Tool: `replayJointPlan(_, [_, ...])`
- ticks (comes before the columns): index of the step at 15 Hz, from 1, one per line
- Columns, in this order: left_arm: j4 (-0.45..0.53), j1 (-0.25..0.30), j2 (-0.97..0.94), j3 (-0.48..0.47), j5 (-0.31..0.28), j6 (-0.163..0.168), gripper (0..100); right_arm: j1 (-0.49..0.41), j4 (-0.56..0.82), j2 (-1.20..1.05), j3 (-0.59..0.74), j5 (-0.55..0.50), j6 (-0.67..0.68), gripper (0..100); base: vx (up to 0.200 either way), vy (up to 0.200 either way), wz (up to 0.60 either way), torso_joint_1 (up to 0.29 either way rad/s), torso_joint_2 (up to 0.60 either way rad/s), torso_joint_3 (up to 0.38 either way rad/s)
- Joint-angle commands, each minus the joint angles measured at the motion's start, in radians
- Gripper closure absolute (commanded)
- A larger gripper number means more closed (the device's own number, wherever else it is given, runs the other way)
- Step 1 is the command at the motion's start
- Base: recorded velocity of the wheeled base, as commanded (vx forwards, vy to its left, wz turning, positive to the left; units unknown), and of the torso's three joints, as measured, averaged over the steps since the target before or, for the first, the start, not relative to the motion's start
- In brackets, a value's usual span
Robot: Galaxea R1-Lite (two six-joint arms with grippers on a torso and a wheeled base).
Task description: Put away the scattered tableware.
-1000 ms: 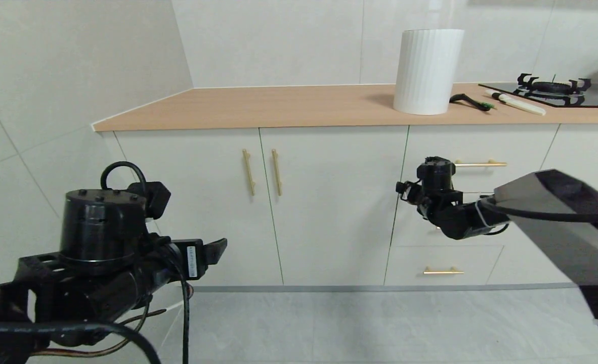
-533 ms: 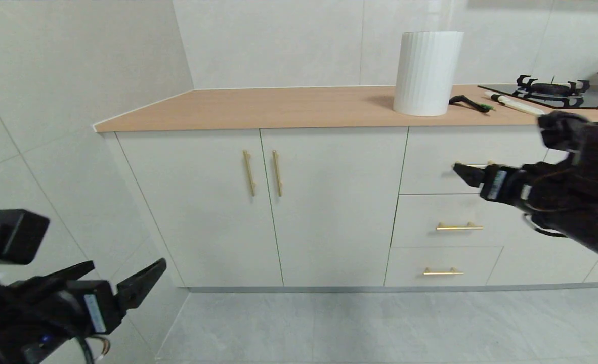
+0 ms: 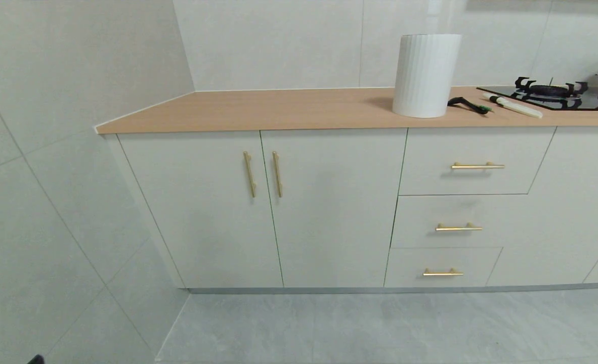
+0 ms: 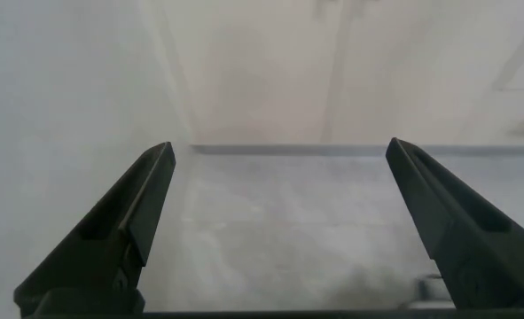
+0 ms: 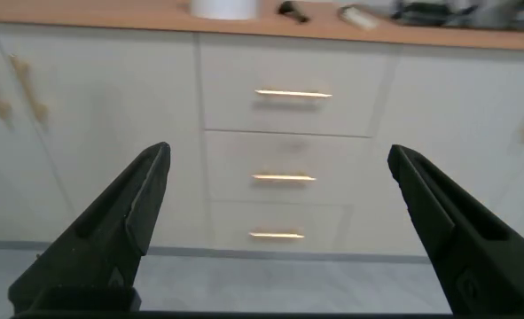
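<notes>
You've pulled both arms back; the left gripper [image 4: 279, 149] and right gripper [image 5: 279, 151] hang open, empty. The black-handled utensil [image 3: 468, 104] and white utensil [image 3: 514, 105] lie untouched on the bench [image 3: 279, 108], beside the ribbed canister [image 3: 425, 76].

**Pale cabinets under a wooden surface**

A light wooden surface [image 3: 279, 108] runs along a tiled wall [image 3: 279, 45]. Beneath it are two cream cabinet doors [image 3: 198, 212], both shut. Their upright gold handles [image 3: 249, 174] sit side by side where the doors meet. To the right is a stack of three shut drawers [image 3: 456, 210], each with a horizontal gold handle. A black gas hob [image 3: 552, 93] sits at the surface's far right. A grey plinth [image 3: 380, 289] meets the grey tiled floor [image 3: 380, 328].
</notes>
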Motion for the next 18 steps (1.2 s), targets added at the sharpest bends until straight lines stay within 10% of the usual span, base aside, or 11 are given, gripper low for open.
replayJointPlan(1, [0.058,0.116,-0.216,0.033,-0.015,0.072,0,-0.052,0.295,-0.375,-0.033,-0.03,-0.056,0,0.0,0.0,0.0,0.0,0.0,0.0])
replayJointPlan(3, [0.06,0.191,-0.317,0.116,-0.047,0.099,0,-0.155,0.284,-0.372,-0.025,-0.107,-0.039,0,0.0,0.0,0.0,0.0,0.0,0.0])
replayJointPlan(8, [0.021,0.205,-0.319,0.205,0.096,0.012,0,-0.276,0.279,-0.471,0.134,-0.053,-0.108,0,0.0,0.0,0.0,0.0,0.0,0.0])
replayJointPlan(10, [-0.055,0.294,-0.353,0.258,0.1,0.026,0,-0.276,0.112,-0.471,0.243,-0.14,-0.106,0,0.0,0.0,0.0,0.0,0.0,0.0])
replayJointPlan(15, [-0.078,0.323,-0.416,0.267,0.05,0.029,0,-0.276,0.043,-0.471,0.366,-0.08,-0.095,0,0.0,0.0,0.0,0.0,0.0,0.0])
replayJointPlan(18, [-0.077,0.323,-0.416,0.267,-0.173,0.052,0,-0.276,0.147,-0.471,0.366,0.015,0.041,0,0.0,0.0,0.0,0.0,0.0,0.0])
